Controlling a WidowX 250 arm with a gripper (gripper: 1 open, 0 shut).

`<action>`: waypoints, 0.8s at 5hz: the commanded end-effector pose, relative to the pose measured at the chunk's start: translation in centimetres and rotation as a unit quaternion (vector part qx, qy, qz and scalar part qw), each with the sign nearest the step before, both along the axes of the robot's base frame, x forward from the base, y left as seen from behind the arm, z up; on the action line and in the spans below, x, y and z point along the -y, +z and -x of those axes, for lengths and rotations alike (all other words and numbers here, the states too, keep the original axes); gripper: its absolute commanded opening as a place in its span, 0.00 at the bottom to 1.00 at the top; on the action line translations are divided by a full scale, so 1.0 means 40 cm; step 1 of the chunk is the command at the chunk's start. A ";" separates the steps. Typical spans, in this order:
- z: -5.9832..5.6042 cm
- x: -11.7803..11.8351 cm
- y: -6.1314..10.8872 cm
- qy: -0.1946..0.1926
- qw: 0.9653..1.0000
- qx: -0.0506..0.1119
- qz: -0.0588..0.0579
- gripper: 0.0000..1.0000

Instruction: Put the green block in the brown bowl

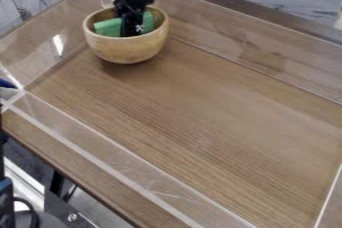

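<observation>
Green block (112, 23) sits inside the brown bowl (127, 48), at the far left of the wooden table (201, 112). Gripper (130, 27) points down into the bowl, jaws pinched tight on the block's middle; green shows on both sides of the black fingers. Judged: placing nearly done. Left: let go and lift clear. Whether the block rests on the bowl's floor, cannot tell. Raised clear edging (80, 162) borders the tabletop. Nothing near the bowl obstructs a straight lift out.
</observation>
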State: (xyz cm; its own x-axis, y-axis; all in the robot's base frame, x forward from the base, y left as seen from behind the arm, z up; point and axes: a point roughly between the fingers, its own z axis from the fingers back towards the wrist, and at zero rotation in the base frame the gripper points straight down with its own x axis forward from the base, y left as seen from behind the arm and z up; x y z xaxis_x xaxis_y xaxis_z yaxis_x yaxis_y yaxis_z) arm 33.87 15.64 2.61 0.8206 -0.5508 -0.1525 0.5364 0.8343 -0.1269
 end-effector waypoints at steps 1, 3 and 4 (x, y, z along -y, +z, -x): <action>-0.014 0.009 -0.033 -0.025 1.000 0.006 0.006 0.00; -0.041 0.006 -0.052 -0.043 0.999 -0.003 -0.006 0.00; -0.062 0.009 -0.056 -0.053 0.998 -0.017 -0.020 0.00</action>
